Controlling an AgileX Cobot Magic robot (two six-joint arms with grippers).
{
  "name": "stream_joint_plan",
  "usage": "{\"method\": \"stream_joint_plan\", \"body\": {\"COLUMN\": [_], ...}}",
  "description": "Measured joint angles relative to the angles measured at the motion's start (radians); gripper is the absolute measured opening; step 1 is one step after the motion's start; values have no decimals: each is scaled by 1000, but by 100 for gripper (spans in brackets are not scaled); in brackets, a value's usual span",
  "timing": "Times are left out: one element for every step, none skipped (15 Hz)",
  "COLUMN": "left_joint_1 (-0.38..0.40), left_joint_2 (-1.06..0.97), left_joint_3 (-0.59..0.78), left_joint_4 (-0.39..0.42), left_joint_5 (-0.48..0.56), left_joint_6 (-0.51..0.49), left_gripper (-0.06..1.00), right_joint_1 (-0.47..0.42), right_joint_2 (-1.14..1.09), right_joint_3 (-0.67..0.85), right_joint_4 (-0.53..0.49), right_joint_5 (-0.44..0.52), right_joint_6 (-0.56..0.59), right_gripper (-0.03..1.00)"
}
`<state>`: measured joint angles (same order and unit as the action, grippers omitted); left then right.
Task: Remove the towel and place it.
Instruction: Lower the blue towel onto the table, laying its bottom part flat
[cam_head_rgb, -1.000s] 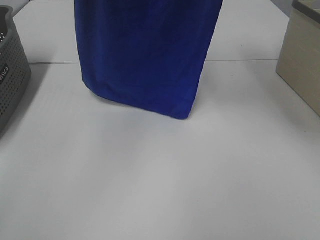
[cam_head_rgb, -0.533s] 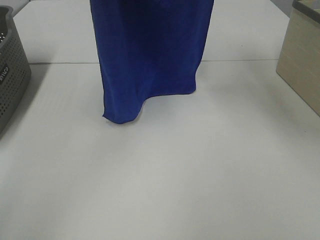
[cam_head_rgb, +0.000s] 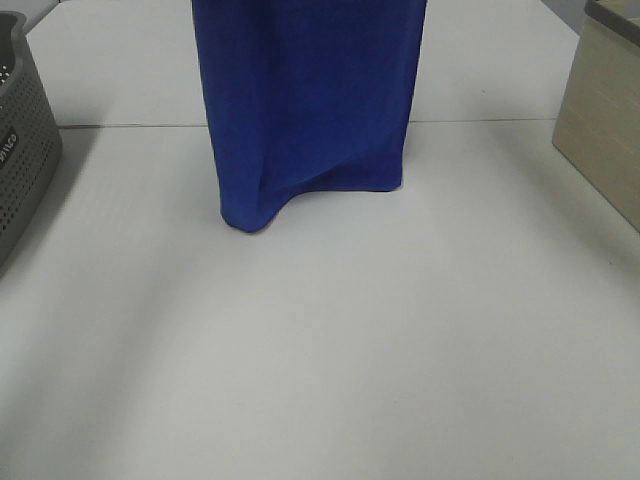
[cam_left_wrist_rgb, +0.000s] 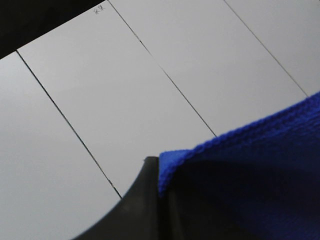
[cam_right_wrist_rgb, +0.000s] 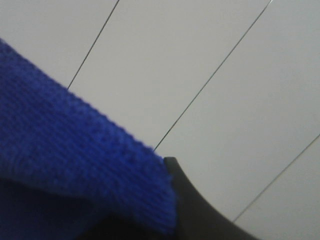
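Narrowed across its width since a second ago, with its lowest corner drawn inward, the towel (cam_head_rgb: 310, 110) hangs as a vertical blue sheet below both grippers, its top edge out of the high view. Whether the lower hem touches the table (cam_head_rgb: 350, 350) cannot be told. At the left gripper (cam_left_wrist_rgb: 160, 185) the stitched hem lies tight against the one visible black finger. The right gripper (cam_right_wrist_rgb: 167, 200) shows the same. Each is judged clamped on an upper corner, the opposing finger being hidden by cloth. Step in hand, as judged: carrying the lifted towel toward placement. The next move calls for lowering both corners evenly. A grey perforated basket (cam_head_rgb: 25, 150) stands well out on the left gripper's side and a beige box (cam_head_rgb: 600, 130) on the right gripper's. Neither interior is visible.
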<state>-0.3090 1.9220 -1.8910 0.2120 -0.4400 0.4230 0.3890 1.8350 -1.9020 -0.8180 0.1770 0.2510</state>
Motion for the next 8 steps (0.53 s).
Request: {"method": "stream_joint_plan", "body": {"left_joint_1": [3, 4, 5, 8, 13, 21, 26, 28], "left_joint_2": [26, 139, 208, 271, 333, 382, 425, 450], "left_joint_3": [-39, -210, -325, -449, -557, -650, -723, -758], "left_joint_4": [-3, -6, -6, -6, -6, -6, -6, -8], "left_joint_5": [-5, -7, -4, 9, 42, 89, 121, 133], "left_joint_6": [0, 0, 3, 4, 6, 7, 5, 0], "left_gripper": [0, 0, 0, 0, 0, 0, 0, 0], "right_joint_1": [-4, -4, -9, -17, -31, -39, -44, -45], "right_joint_2": [42, 122, 160, 194, 218, 226, 230, 238], "right_joint_3": [-49, -153, -207, -260, -299, -313, -317, -322], "right_joint_4": [1, 4, 10, 24, 31, 42, 46, 49], "right_joint_5": [-29, -69, -84, -93, -100, -103, -103, -103], "right_joint_6": [24, 50, 55, 56, 57, 57, 59, 64], "right_gripper": [2, 2, 2, 2, 2, 2, 2, 2]}}
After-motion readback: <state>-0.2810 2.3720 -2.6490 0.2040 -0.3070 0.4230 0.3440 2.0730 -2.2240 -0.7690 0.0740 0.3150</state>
